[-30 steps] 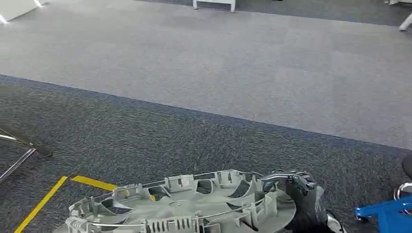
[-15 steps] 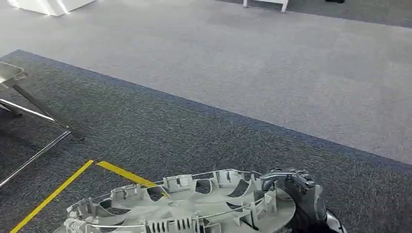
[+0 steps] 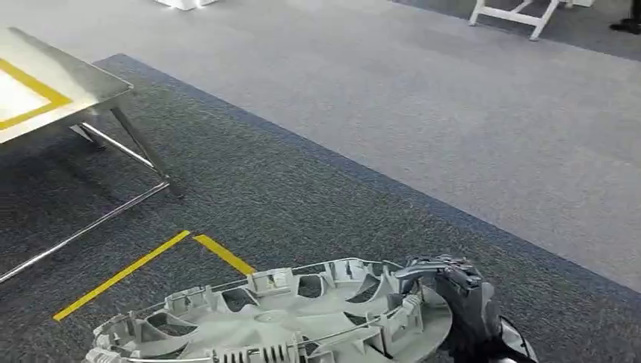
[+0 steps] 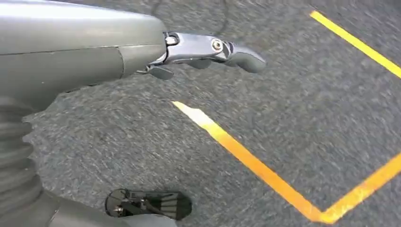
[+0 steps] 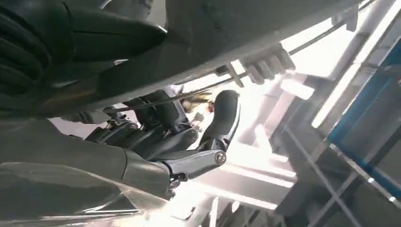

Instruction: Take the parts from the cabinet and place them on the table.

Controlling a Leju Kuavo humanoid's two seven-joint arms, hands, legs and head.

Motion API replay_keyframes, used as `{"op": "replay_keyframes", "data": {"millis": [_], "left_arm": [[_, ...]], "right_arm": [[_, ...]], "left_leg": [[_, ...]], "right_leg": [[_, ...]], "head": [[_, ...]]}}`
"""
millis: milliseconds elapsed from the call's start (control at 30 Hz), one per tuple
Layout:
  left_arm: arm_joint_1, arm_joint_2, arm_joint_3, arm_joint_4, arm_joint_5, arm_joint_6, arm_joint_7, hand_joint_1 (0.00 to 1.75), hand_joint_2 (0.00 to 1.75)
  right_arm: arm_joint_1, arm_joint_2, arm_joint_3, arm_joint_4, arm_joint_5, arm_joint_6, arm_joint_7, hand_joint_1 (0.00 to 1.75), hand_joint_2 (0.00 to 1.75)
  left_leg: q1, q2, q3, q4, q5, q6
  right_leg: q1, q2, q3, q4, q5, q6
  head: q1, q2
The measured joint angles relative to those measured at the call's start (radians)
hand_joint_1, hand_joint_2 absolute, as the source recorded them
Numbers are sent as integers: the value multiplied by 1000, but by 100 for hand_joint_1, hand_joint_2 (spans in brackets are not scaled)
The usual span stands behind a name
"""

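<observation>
A large round grey plastic part (image 3: pixel 287 325) with ribs and a wire ring sits low in the head view, held flat. My right hand (image 3: pixel 461 302) grips its right rim, dark fingers hooked over the edge. In the right wrist view the fingers (image 5: pixel 189 137) curl around the rim under the part's grey underside (image 5: pixel 246 23). My left hand (image 4: pixel 198 49) hangs above the carpet with the thumb stretched out and nothing in it. A metal table (image 3: pixel 68 83) with yellow tape on its top stands at the far left.
Dark grey carpet with a yellow tape corner (image 3: pixel 151 261) lies between me and the table; the tape lines (image 4: pixel 255 163) also run under my left hand. The table's slanted metal legs (image 3: pixel 143 155) reach the floor. White furniture legs (image 3: pixel 514 15) stand far off, top right.
The whole picture has shifted: the camera turned, bringing the table into view at the left and the blue object out. The part stays in my right hand.
</observation>
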Motion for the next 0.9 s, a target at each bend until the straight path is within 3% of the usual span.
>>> {"op": "replay_keyframes", "data": {"millis": [33,67,167,200,233,267,333,367,400,433,467,500,533,567,600,633,667,700,733,767,800,833,867,900], "left_arm": [[2,0,-1,-4,4,2,0,0,175],[4,0,-5,-6,5,3,1,0,175],[16,0,-6,-12,8,6,6,0,175],[19,0,-6,-13,8,7,8,0,175],[20,-1,-8,-16,9,10,9,0,175],[20,-1,-8,-19,11,11,9,0,175],[21,-1,-13,-19,12,11,9,0,175],[22,-1,-13,-19,13,11,10,0,175],[24,-1,-14,-19,13,11,10,0,175],[28,-1,-14,-19,13,11,10,0,175],[31,-2,-14,-19,13,11,10,0,175],[32,-2,-14,-19,13,11,10,0,175],[32,-1,-14,-19,13,13,10,0,175],[31,-2,-15,-20,14,13,10,0,175],[31,-2,-16,-23,15,15,10,0,175],[34,-2,-15,-25,15,16,10,0,175],[34,-2,-15,-25,15,16,10,0,175],[32,-3,-16,-25,14,18,10,0,175],[30,-3,-15,-25,14,21,10,0,175],[26,-3,-15,-25,13,23,8,0,175],[23,-3,-15,-25,12,24,8,0,175],[23,-3,-15,-25,11,24,7,0,175],[24,-3,-14,-25,11,25,7,0,175],[24,-3,-13,-25,7,27,5,0,175]], "right_arm": [[-3,0,0,2,0,5,0,175,175],[-5,3,2,2,0,7,0,175,175],[-13,4,4,6,0,11,0,175,175],[-15,6,5,6,0,11,0,175,175],[-15,7,5,6,1,11,0,175,175],[-14,9,5,6,1,12,0,175,175],[-15,10,5,7,1,12,0,175,175],[-14,10,5,8,1,12,0,175,175],[-14,10,5,8,1,12,0,175,175],[-15,10,5,8,1,12,0,175,175],[-15,10,5,8,1,12,0,175,175],[-15,10,5,8,1,12,0,175,175],[-15,10,5,8,1,12,0,175,175],[-15,10,6,8,1,14,0,175,175],[-17,11,6,8,2,15,0,175,175],[-19,11,7,9,2,16,0,175,175],[-22,11,8,9,3,17,0,175,175],[-29,11,10,9,3,20,0,175,175],[-36,11,10,12,3,21,0,175,175],[-40,11,11,13,3,22,0,175,175],[-40,11,11,14,1,23,0,175,175],[-40,11,11,16,2,23,0,175,175],[-41,11,11,19,3,24,0,175,175],[-41,11,12,21,3,24,0,175,175]], "left_leg": [[-5,-11,-3,8,-6,-8],[-3,-26,-12,15,-12,-13],[3,-54,-16,10,-9,-30],[4,-41,-12,17,-15,-32],[-2,27,-26,52,-28,-38],[-1,60,-63,117,-55,-44],[3,79,-155,269,-105,-48],[3,80,-191,319,-109,-47],[3,80,-201,316,-85,-44],[1,81,-188,272,-39,-39],[-2,89,-157,192,15,-29],[-9,115,-122,105,60,-15],[-24,174,-100,66,52,1],[-32,189,-94,56,34,5],[-35,174,-91,57,26,10],[-32,159,-87,44,19,16],[-31,145,-75,37,9,22],[-21,125,-44,22,12,26],[-17,121,-26,13,8,28],[-14,106,-14,7,3,32],[-11,89,-6,5,-4,33],[-8,72,4,5,-15,32],[-5,57,16,5,-25,30],[-3,38,32,5,-38,27]], "right_leg": [[-4,48,16,-39,-11,2],[-4,44,36,-53,-25,-11],[2,14,39,-56,-28,-32],[-3,-3,48,-61,-27,-39],[-2,-14,59,-64,-33,-48],[1,-29,66,-65,-38,-55],[5,-58,79,-65,-55,-55],[7,-72,87,-65,-64,-55],[9,-86,93,-65,-74,-54],[11,-100,103,-65,-86,-55],[14,-114,119,-66,-98,-55],[17,-126,134,-68,-109,-55],[16,-135,147,-70,-120,-53],[24,-146,153,-71,-131,-42],[22,-157,165,-83,-135,-35],[20,-167,199,-77,-127,-28],[19,-166,199,-68,-110,-15],[16,-153,179,-33,-103,-8],[15,-94,151,28,-81,-5],[14,-55,97,106,-69,-4],[12,-40,32,177,-85,-2],[12,-39,-20,216,-134,1],[11,-39,-57,227,-193,0],[9,-39,-84,220,-240,6]], "head": [[2,0],[-1,0],[-1,0],[1,0],[-11,0],[-11,0],[-13,0],[-12,0],[-13,0],[-13,0],[-13,0],[-13,0],[-11,0],[-13,0],[-10,0],[-14,0],[-11,0],[-14,1],[-4,0],[-5,0],[0,0],[2,0],[2,0],[3,0]]}}
